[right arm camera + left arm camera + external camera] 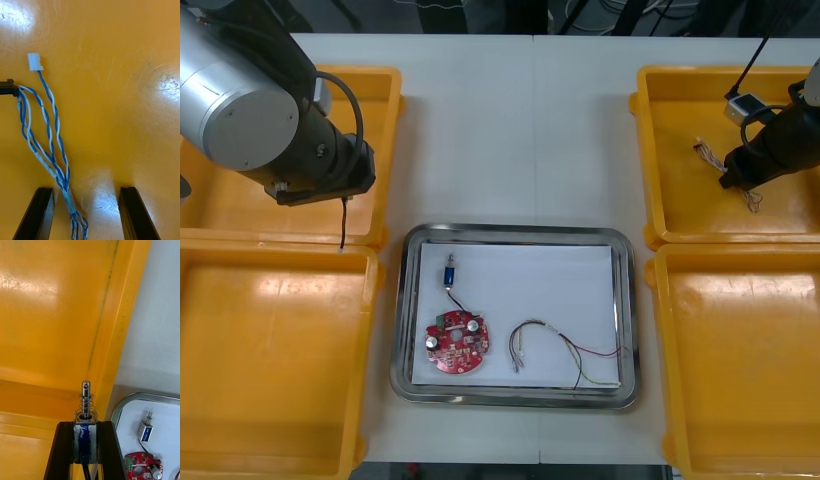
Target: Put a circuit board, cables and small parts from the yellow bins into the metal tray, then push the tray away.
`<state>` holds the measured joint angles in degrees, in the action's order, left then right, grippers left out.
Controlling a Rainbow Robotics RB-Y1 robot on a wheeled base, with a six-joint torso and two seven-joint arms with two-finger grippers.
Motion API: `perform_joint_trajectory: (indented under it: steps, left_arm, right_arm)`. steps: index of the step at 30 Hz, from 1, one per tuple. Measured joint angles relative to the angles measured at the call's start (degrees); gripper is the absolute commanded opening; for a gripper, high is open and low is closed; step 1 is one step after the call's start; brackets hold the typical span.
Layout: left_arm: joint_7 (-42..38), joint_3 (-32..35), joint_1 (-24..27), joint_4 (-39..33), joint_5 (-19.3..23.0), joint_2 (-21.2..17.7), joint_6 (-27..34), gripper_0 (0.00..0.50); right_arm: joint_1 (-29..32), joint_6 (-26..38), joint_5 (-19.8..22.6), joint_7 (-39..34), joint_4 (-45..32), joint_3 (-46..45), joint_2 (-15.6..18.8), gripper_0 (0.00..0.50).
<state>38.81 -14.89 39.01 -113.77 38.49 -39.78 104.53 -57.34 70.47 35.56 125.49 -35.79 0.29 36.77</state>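
Note:
My left gripper (85,435) is shut on a small metal part (86,405) with a blue body and a spring plunger, held over the rim of the far left yellow bin (370,100). In the front view the left gripper (340,195) has a thin black wire hanging below it. My right gripper (86,189) is open, low over the floor of the far right bin (680,110). A twisted blue and white cable (48,135) runs between its fingers, close to one finger (39,210). The metal tray (515,232) holds a red circuit board (457,342), a small blue metal part (450,275) and a thin cable (565,348).
The near left bin (270,350) and near right bin (740,350) flank the tray. In the front view the right gripper (732,175) sits beside cable ends (703,150) in the far right bin. Bare table lies beyond the tray.

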Motion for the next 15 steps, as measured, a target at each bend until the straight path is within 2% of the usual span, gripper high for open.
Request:
perform_joint_trajectory:
  steps: [6, 15]
  left_arm:
    - [0.0, 0.0, 0.0, -0.05, 0.12, 0.0, 0.0, 0.0]
    - [0.0, 0.0, 0.0, -0.07, 0.16, 0.0, 0.01, 0.0]
  right_arm:
    - [0.0, -1.34, 2.34, 0.0, 0.06, 0.0, 0.0, 0.5]
    - [0.0, -1.46, 2.66, 1.39, 0.06, 0.0, 0.0, 0.5]
